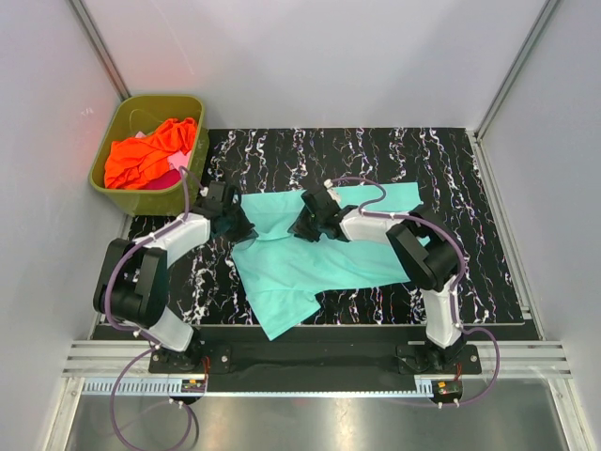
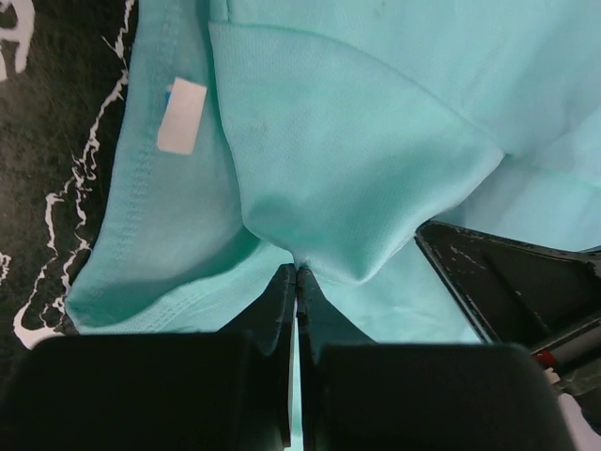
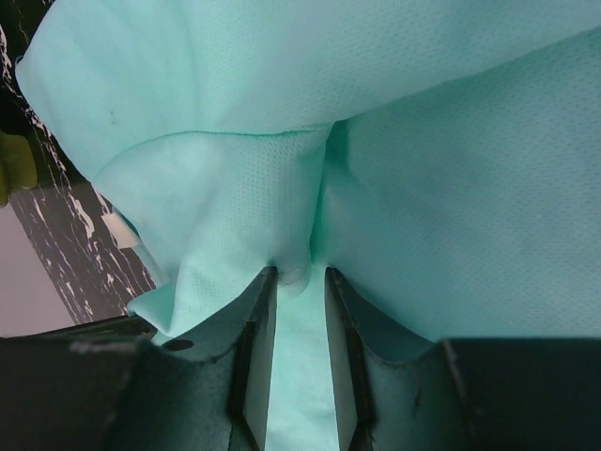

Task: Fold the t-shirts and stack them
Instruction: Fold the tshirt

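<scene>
A teal t-shirt (image 1: pixel 310 268) lies crumpled across the middle of the black marbled table (image 1: pixel 470 188). My left gripper (image 1: pixel 242 228) is at its left edge, jaws pressed together on a fold of the teal cloth (image 2: pixel 357 188). My right gripper (image 1: pixel 302 225) sits on the shirt's upper middle; in the right wrist view a bunched fold of teal cloth (image 3: pixel 282 188) lies between its narrowly parted jaws. The two grippers are close together. An orange t-shirt (image 1: pixel 150 150) lies heaped in the tub, with a bit of pink t-shirt (image 1: pixel 170 178) under it.
The olive-green tub (image 1: pixel 141 194) stands off the table's back left corner. White walls close in on three sides. A white label (image 2: pixel 182 116) shows on the teal shirt's hem. The right arm's dark finger (image 2: pixel 507 282) appears at the right of the left wrist view.
</scene>
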Motion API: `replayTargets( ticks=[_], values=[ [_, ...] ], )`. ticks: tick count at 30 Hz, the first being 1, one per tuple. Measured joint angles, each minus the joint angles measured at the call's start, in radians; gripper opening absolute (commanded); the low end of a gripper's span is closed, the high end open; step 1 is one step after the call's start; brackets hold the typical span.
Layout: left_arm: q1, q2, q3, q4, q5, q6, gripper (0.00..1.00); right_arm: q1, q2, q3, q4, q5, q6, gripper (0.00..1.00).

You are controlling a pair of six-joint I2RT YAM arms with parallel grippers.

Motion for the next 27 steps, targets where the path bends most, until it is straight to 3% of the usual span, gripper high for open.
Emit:
replayTargets(
  ticks=[5, 6, 7, 11, 23, 27],
  values=[
    [0.019, 0.021, 0.027, 0.001, 0.009, 0.000, 0.00, 0.000, 0.029, 0.027, 0.005, 0.006, 0.001, 0.31],
    [0.021, 0.025, 0.031, 0.001, 0.010, 0.000, 0.00, 0.000, 0.034, 0.034, 0.005, 0.008, 0.001, 0.28],
    [0.023, 0.027, 0.034, 0.001, 0.011, 0.000, 0.00, 0.000, 0.037, 0.039, 0.006, 0.008, 0.001, 0.19],
    [0.024, 0.028, 0.039, 0.001, 0.014, 0.000, 0.00, 0.000, 0.040, 0.048, 0.008, 0.029, -0.006, 0.07],
    [0.024, 0.024, 0.039, 0.000, 0.014, 0.002, 0.00, 0.000, -0.033, 0.093, -0.132, 0.074, -0.129, 0.04],
    [0.024, 0.024, 0.038, 0.000, 0.014, 0.004, 0.00, 0.000, -0.031, 0.169, -0.247, 0.074, -0.168, 0.05]
  ],
)
